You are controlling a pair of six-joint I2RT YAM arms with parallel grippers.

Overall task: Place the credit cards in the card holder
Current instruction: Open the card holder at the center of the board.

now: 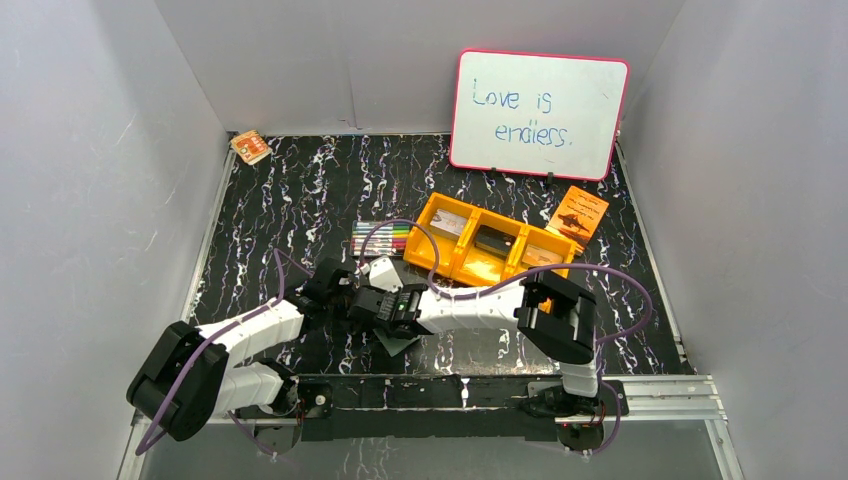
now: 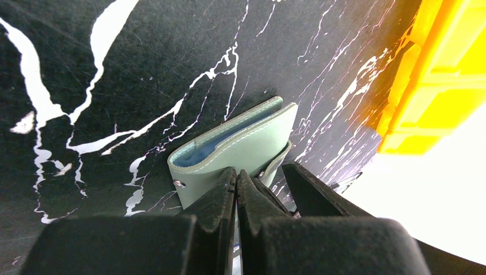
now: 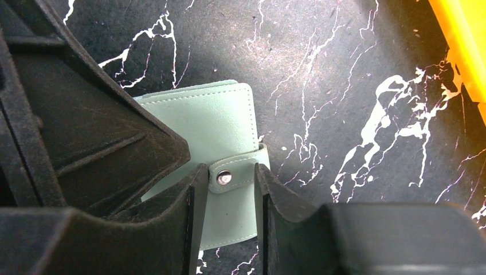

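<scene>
The grey-green card holder [image 2: 246, 143] lies on the black marbled table, its blue-grey pockets showing at a slightly lifted edge. It also shows in the right wrist view [image 3: 212, 117], with its snap tab [image 3: 232, 172]. My left gripper [image 2: 236, 175] is shut, its tips resting on the holder's cover. My right gripper [image 3: 228, 183] is open, one finger on each side of the snap tab. In the top view both grippers [image 1: 345, 290] [image 1: 372, 303] meet over the holder and hide most of it. Credit cards lie in the orange bin: pale grey [image 1: 452, 222], dark [image 1: 495, 243], tan [image 1: 540, 255].
The orange three-compartment bin [image 1: 480, 265] stands just right of the grippers. Coloured markers [image 1: 382, 238] lie behind them. A whiteboard [image 1: 540, 112] leans at the back, an orange booklet [image 1: 580, 215] lies right of the bin, and a small orange-and-white packet [image 1: 250, 146] sits at the far left.
</scene>
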